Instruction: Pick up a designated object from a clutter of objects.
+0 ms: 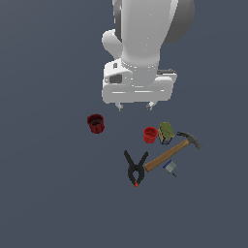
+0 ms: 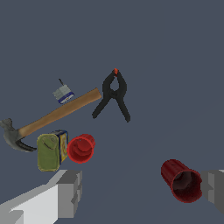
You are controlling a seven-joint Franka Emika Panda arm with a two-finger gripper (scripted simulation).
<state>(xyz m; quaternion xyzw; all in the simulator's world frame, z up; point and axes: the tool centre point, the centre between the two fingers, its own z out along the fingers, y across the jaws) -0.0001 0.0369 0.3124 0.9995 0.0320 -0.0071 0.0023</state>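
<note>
Hovering above the dark surface, we hold our gripper [image 1: 135,106] with its fingers spread apart and empty, ready to descend. Our target, the small olive-topped, blue-labelled can [image 1: 165,132], sits touching one red ribbed cup [image 1: 150,134], near the wooden-handled hammer [image 1: 170,152], so we judge clearance tight.

This is not a real room. It is a computer-made test place. The floor [image 1: 43,193] is flat, plain dark grey with no walls. A white robot arm [image 1: 145,38] hangs at the top middle of the frame.
</note>
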